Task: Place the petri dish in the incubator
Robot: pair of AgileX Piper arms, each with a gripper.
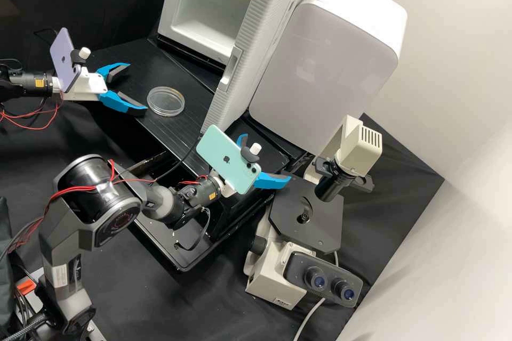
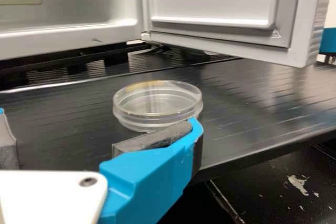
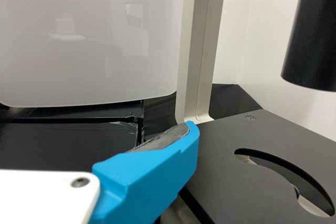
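Clear round plastic petri dish [image 1: 166, 100]: flat on the black ribbed bench top [image 1: 178, 133], outside the white box-shaped incubator [image 1: 210, 5], just in front of its open chamber and beside its swung-out ribbed white door [image 1: 256, 37]. Held by neither gripper.

Left gripper [image 1: 133, 89], white with two bright blue fingers: in front of the incubator, farther from the chamber than the dish, low over the bench top and aimed toward the chamber. Spread wide, pinching nothing. Just short of the dish, with the tip of one blue finger [image 2: 168, 166] close against the dish's near rim in the left wrist view; touching or not, hard to tell. Pale purple phone [image 1: 62, 56] clamped on that wrist.

Right gripper [image 1: 266, 162], same make: past the incubator's open door, on the side away from the chamber, well apart from the dish. Spread as well, with nothing between the fingers. Just beside the flat black stage [image 1: 306, 218] of a beige microscope [image 1: 277, 272], farther from the incubator than the door's edge. Facing a large rounded white box [image 1: 330, 64] with a frosted front, set right beside the incubator's door. Mint-green phone [image 1: 229, 159] clamped on that wrist.
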